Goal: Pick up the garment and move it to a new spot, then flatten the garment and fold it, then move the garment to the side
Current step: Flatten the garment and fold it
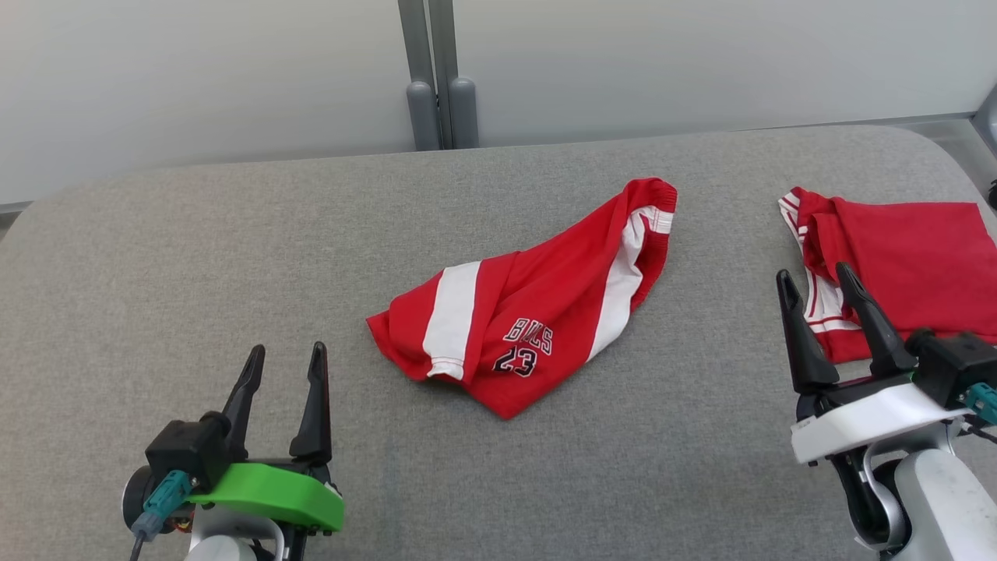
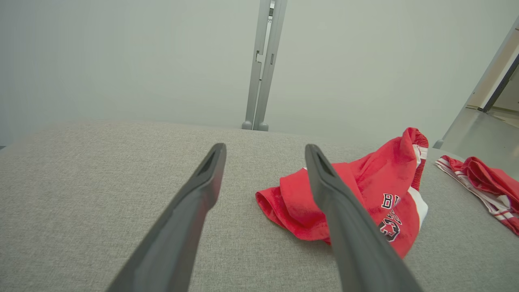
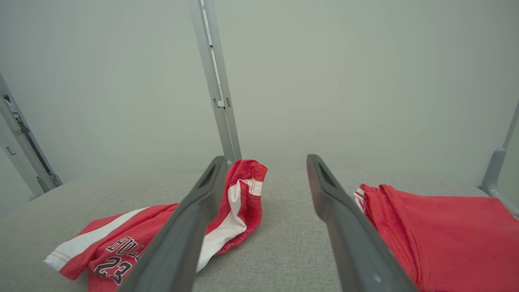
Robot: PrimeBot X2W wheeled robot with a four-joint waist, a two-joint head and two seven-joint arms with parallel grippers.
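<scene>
Garment (image 1: 537, 312) ahead, between left gripper (image 1: 287, 349), right gripper (image 1: 813, 271); touching neither.

Left gripper (image 1: 287, 349): two long, dark, tapering fingers (image 1: 315, 405) on a black block (image 1: 187, 448). Bright green wrist shell (image 1: 269, 491). Teal connector (image 1: 165, 492) with a grey cable on its left. Right gripper (image 1: 814, 273): same dark fingers, black housing (image 1: 946, 366), white wrist shell (image 1: 872, 421) bearing a small label. Teal plug (image 1: 983, 403) on its right. Pale grey forearm (image 1: 935, 499), nearer. Each finger has a shallow slot by the tip.

Black lettering "BULLS" over the number "23" on the red shorts (image 1: 545, 288)
</scene>
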